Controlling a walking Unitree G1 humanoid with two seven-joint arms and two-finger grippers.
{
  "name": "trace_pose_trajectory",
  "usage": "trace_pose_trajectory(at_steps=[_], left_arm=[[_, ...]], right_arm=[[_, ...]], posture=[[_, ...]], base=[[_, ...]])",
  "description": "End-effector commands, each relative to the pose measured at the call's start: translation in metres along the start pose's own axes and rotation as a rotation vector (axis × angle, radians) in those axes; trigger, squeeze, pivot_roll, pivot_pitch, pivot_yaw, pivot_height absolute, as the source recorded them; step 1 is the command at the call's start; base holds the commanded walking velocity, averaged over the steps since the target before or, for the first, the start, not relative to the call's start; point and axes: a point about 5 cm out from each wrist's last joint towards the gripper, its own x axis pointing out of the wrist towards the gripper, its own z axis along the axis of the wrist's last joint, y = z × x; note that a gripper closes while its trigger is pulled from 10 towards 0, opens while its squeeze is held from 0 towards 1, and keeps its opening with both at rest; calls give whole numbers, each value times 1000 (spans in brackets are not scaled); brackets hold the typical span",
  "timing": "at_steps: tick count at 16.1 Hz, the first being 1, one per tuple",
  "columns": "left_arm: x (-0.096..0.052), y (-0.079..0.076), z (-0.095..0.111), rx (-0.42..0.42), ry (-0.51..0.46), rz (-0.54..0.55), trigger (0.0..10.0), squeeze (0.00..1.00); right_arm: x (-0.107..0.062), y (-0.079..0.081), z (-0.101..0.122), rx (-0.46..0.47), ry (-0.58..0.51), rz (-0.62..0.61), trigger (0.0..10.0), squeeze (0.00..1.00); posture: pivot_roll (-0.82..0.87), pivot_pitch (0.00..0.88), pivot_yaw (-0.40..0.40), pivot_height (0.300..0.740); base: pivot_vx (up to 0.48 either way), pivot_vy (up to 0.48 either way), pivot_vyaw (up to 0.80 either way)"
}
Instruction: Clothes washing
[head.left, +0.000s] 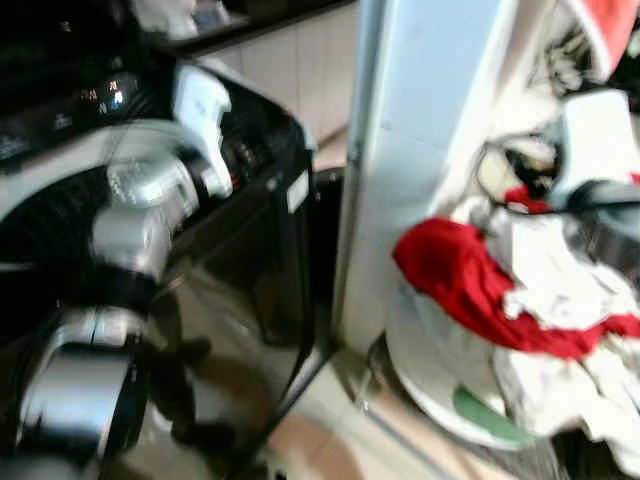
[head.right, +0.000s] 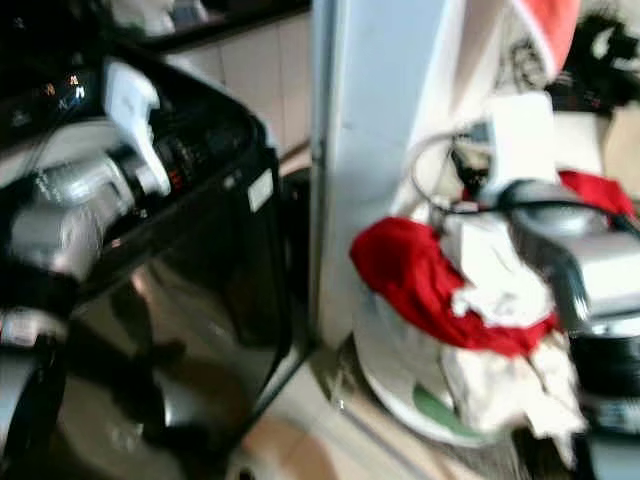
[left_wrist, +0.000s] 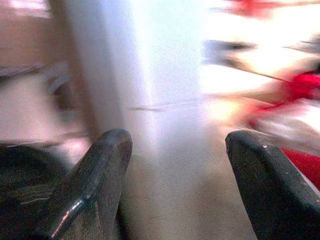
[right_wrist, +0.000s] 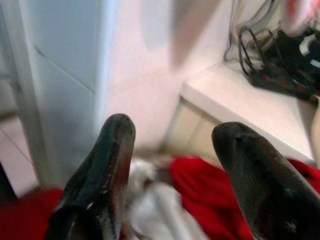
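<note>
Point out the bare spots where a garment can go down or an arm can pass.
Free: the tiled floor between the black washing machine and the laundry basket, and the white ledge beside the tangled cables. Crowded: the basket, heaped with red cloth and white clothes, right end effector open above it.

Right pincer agape above red cloth, white cloth.

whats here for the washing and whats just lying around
For the job:
- washing machine, dark, on the robot's left
- red garment on the laundry pile
- white clothes in the same pile
- white basket under them
- right gripper, open above the pile

Just there:
- black cables on a white ledge
- pale pillar
</note>
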Motion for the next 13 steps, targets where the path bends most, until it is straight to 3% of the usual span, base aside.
trace_pose_trajectory(at_steps=[1, 2, 4, 6, 10, 11, 12, 13], left_arm=[[7, -28, 11, 13, -3, -183, 10000, 0], [6, -37, 9, 6, 4, -230, 10000, 0], [4, -65, 9, -57, -37, -300, 10000, 0], [-1, -76, 7, -101, -38, -309, 10000, 0], [-9, -95, 6, -154, -13, -338, 10000, 0], [-9, -98, 6, -161, -15, -338, 10000, 0], [-9, -100, 6, -159, -17, -335, 10000, 0], [-9, -103, 6, -165, -15, -329, 10000, 0]], right_arm=[[0, -7, -11, -29, 73, 21, 10000, 1000], [-1, -12, -15, -41, 98, 23, 10000, 1000], [-3, -43, -30, -53, 165, -63, 10000, 1000], [-4, -58, -39, -39, 204, -90, 10000, 1000], [1, -56, -55, 33, 239, -34, 10000, 1000], [4, -55, -60, 32, 251, -24, 10000, 725], [6, -55, -62, 37, 255, -22, 10000, 0], [8, -55, -67, 30, 267, -14, 10000, 0]], posture=[[-89, 0, 41, 740], [-88, 0, 41, 740], [-88, 0, 39, 740], [-88, 0, 36, 740], [-88, 0, 34, 740], [-87, 0, 31, 740], [-86, 0, 30, 740], [-83, 0, 27, 740]], base=[[0, 0, 0], [0, 0, 0], [0, 0, 0], [0, 0, 0], [0, 0, 0], [0, 0, 0], [0, 0, 0], [0, 0, 0]])
